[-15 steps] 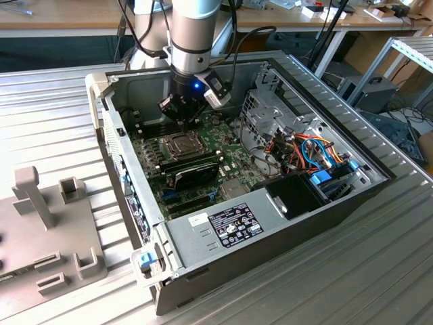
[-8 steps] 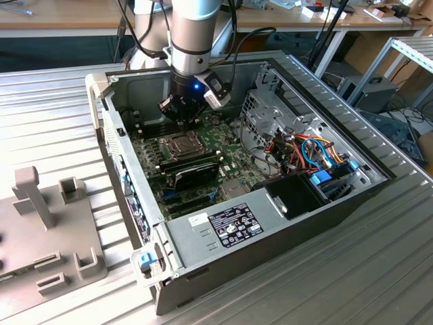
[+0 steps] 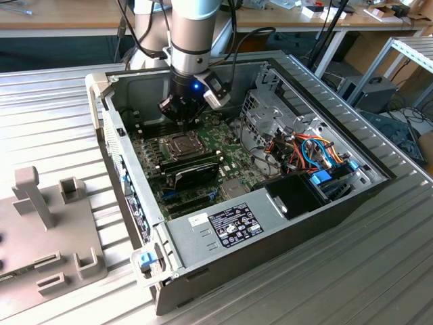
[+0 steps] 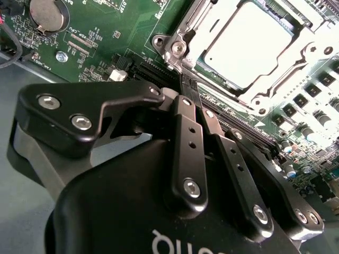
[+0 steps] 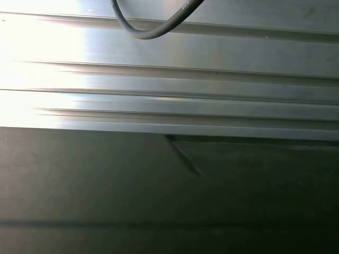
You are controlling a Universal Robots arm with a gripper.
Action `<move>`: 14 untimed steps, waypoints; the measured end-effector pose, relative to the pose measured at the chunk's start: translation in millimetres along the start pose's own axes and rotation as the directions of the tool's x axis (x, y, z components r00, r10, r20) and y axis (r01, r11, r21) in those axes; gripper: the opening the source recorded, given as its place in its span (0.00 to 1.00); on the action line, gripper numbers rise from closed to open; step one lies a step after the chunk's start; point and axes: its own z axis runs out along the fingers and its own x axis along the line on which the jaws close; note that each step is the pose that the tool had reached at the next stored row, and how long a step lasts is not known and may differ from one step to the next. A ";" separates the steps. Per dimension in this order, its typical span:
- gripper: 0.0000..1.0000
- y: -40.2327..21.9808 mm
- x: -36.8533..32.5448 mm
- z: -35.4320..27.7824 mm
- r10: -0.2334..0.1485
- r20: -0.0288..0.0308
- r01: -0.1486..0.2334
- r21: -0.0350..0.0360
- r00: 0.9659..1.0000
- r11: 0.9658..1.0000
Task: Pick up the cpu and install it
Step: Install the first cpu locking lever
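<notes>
Two fingers closed on nothing; cpu sits in the socket just beyond their tips, upper right in the second wrist view.

exterior view: you have even, bright light | second wrist view: glare whitens your cpu and socket frame | first wrist view: ribbed metal blown out

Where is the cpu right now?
In the second wrist view the cpu lies inside its socket frame on the motherboard, just beyond the gripper.
</notes>
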 end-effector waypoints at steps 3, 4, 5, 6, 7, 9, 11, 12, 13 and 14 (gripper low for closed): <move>0.11 -0.1 0.2 1.5 0.000 0.000 0.000 0.000 1.000 1.000; 0.11 -0.2 0.3 1.5 0.000 0.000 0.000 0.000 1.000 1.000; 0.11 -0.2 0.3 1.5 0.000 0.000 0.000 0.000 1.000 1.000; 0.11 -0.2 0.3 1.5 0.000 0.000 0.000 0.000 1.000 1.000; 0.11 -0.2 0.3 1.5 0.000 0.000 0.000 0.000 1.000 1.000; 0.11 -0.2 0.3 1.5 0.000 0.000 0.000 0.000 1.000 1.000; 0.11 -0.3 0.4 1.6 0.000 0.000 0.000 0.000 1.000 1.000; 0.11 -0.3 0.4 1.6 0.000 0.000 0.000 0.000 1.000 1.000; 0.11 -0.3 0.4 1.6 0.000 0.000 0.000 0.000 1.000 1.000; 0.11 -0.3 0.4 1.6 0.000 0.000 0.000 0.001 1.000 1.000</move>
